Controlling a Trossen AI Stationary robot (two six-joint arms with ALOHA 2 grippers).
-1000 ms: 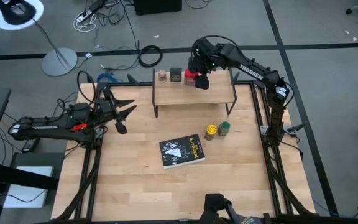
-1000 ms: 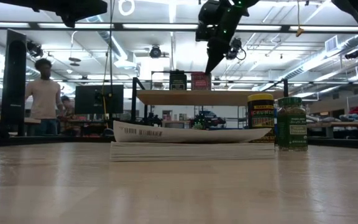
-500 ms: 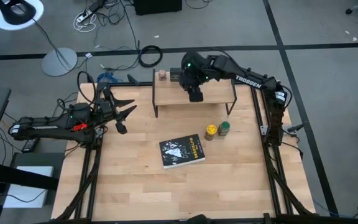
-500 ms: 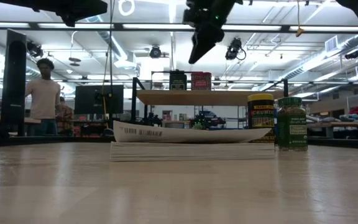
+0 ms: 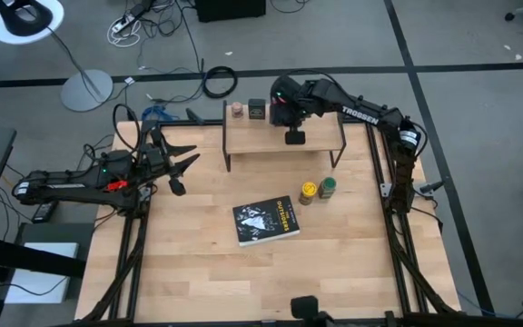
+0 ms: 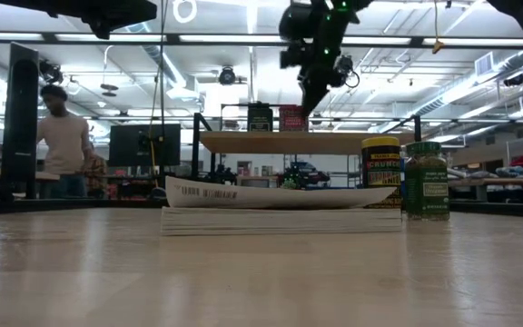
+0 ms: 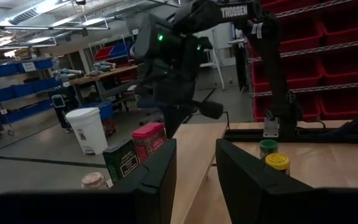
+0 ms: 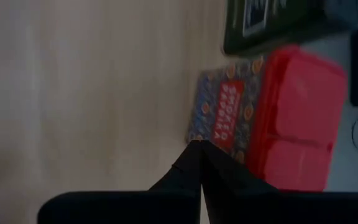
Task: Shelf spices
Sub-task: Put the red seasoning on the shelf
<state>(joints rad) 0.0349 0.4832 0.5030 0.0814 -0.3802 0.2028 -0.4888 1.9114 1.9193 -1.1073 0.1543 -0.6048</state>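
Observation:
The shelf stands at the table's far edge. A pale jar, a dark tin and a red tin stand on it in a row. My right gripper hangs shut above the shelf, pointing steeply down, just beside and in front of the red tin. A yellow-topped jar and a green-topped jar stand on the table in front of the shelf. My left gripper waits open and level at the table's left.
A black book lies flat on the table's middle, in front of the two jars. The shelf's right half is bare wood. People stand in the room far behind the table.
My right gripper has come away from the red tin toward the table's near edge, swinging left and back again and sinking a little, and its fingers have shut on nothing. The red tin stays upright on the shelf.

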